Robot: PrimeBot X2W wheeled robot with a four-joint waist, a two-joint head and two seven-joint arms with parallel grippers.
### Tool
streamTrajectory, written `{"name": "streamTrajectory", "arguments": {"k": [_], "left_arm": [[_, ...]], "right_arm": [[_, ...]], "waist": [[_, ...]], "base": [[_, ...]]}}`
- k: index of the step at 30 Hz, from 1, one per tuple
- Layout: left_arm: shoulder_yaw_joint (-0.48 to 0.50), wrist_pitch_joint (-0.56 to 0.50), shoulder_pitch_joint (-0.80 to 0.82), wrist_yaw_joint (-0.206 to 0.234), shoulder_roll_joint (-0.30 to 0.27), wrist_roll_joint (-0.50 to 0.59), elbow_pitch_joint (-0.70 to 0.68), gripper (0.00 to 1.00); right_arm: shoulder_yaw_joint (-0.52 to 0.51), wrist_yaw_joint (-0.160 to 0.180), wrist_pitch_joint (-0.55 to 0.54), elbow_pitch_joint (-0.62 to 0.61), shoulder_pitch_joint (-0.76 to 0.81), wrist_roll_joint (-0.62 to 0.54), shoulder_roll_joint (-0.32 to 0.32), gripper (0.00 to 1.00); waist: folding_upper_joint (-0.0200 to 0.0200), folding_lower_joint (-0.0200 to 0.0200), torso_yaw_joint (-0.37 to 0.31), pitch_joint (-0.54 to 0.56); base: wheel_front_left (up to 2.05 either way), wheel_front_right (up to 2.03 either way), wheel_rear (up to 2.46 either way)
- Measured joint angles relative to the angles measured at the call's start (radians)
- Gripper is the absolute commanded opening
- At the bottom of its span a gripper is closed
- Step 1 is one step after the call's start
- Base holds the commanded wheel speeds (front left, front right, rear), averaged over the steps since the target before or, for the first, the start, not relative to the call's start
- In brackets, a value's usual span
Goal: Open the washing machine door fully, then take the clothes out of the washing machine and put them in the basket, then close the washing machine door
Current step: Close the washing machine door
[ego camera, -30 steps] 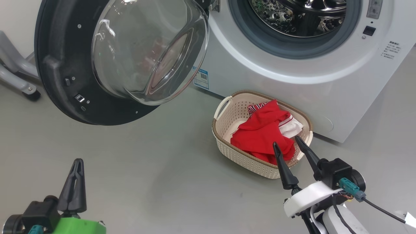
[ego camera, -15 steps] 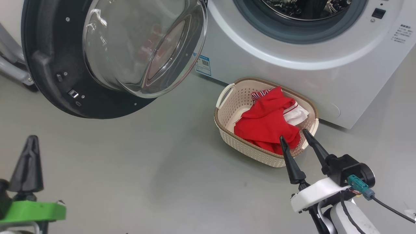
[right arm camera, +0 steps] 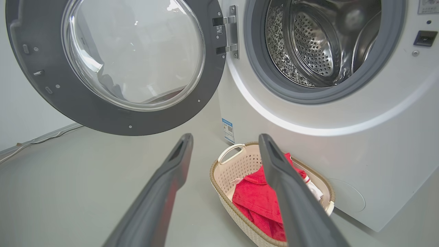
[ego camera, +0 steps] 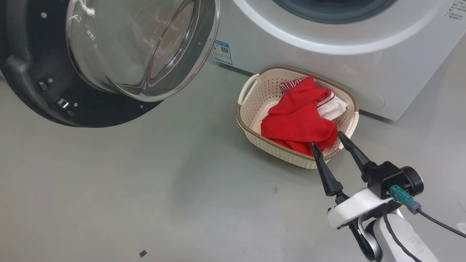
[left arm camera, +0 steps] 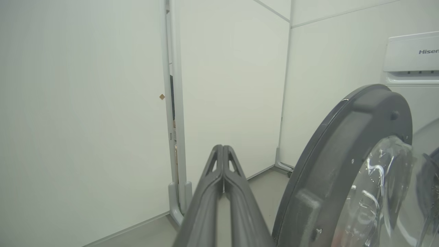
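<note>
- Two long dark fingers of the right gripper (ego camera: pixel 327 139) are standing spread wide, grasping nothing; in the head view their tips are showing against the near rim of the basket (ego camera: pixel 276 154).
- Red clothes (ego camera: pixel 296 120) with white trim are lying bunched inside the basket.
- That basket is sitting on the grey floor (ego camera: pixel 145 182), just beside the front of the washing machine (ego camera: pixel 309 62) and below its round opening.
- One blue sticker (ego camera: pixel 222 51) is showing low on the machine's front, near the basket's white handle.
- Off to the left, the door (ego camera: pixel 32 72) is hanging swung open on its hinge (right arm camera: pixel 228 34), with the steel drum (right arm camera: pixel 308 44) showing behind the grey gasket.
- Over by a pale wall (left arm camera: pixel 85 103), the left gripper (left arm camera: pixel 223 151) is pressing its fingers together on nothing, with the door's dark edge just to their right in the left wrist view.
</note>
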State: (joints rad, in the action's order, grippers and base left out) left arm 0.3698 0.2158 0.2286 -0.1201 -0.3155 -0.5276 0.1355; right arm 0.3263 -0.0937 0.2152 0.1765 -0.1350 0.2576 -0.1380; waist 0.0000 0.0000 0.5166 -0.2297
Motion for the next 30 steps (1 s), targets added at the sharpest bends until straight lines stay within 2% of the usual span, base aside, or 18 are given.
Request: {"name": "streamTrajectory", "arguments": {"k": [3, 5, 11, 15, 20, 24, 27, 30], "left_arm": [[0.048, -0.052, 0.062, 0.000, 0.003, -0.134, 0.067, 0.00], [0.122, -0.109, 0.135, 0.000, 0.010, -0.270, 0.145, 0.00], [0.244, -0.260, 0.260, 0.008, 0.018, -0.518, 0.293, 0.00], [0.328, -0.369, 0.377, 0.067, 0.031, -0.695, 0.381, 0.00], [0.394, -0.518, 0.500, 0.166, 0.024, -0.853, 0.480, 0.00], [0.404, -0.579, 0.535, 0.228, -0.007, -0.870, 0.533, 0.00], [0.405, -0.609, 0.542, 0.229, -0.039, -0.869, 0.563, 0.00], [0.404, -0.625, 0.562, 0.230, -0.048, -0.869, 0.602, 0.00]], "right_arm": [[0.002, 0.000, -0.009, -0.012, -0.012, -0.008, -0.007, 1.00], [0.006, 0.000, -0.019, -0.016, -0.021, -0.014, -0.014, 1.00], [0.010, 0.000, -0.034, -0.037, -0.046, -0.020, -0.017, 1.00], [0.007, 0.000, -0.036, -0.045, -0.059, -0.023, -0.027, 1.00], [0.005, 0.000, -0.043, -0.047, -0.063, -0.023, -0.028, 1.00], [0.004, 0.000, -0.043, -0.048, -0.063, -0.023, -0.027, 1.00], [0.004, 0.001, -0.043, -0.049, -0.064, -0.023, -0.026, 1.00], [-0.003, 0.009, -0.043, -0.054, -0.064, -0.023, -0.027, 1.00]], "waist": [[0.0000, 0.0000, -0.009, -0.018], [0.0000, 0.0000, -0.018, -0.036], [0.0000, 0.0000, -0.048, -0.061], [0.0000, 0.0000, -0.067, -0.079], [0.0000, 0.0000, -0.094, -0.092], [0.0000, 0.0000, -0.112, -0.097], [0.0000, 0.0000, -0.122, -0.099], [0.0000, 0.0000, -0.127, -0.102]], "base": [[0.00, 0.00, 0.00], [0.00, 0.00, 0.00], [0.00, 0.00, 0.00], [0.00, 0.00, 0.00], [0.00, 0.00, 0.00], [0.00, 0.00, 0.00], [0.00, 0.00, 0.00], [0.00, 0.00, 0.00]]}}
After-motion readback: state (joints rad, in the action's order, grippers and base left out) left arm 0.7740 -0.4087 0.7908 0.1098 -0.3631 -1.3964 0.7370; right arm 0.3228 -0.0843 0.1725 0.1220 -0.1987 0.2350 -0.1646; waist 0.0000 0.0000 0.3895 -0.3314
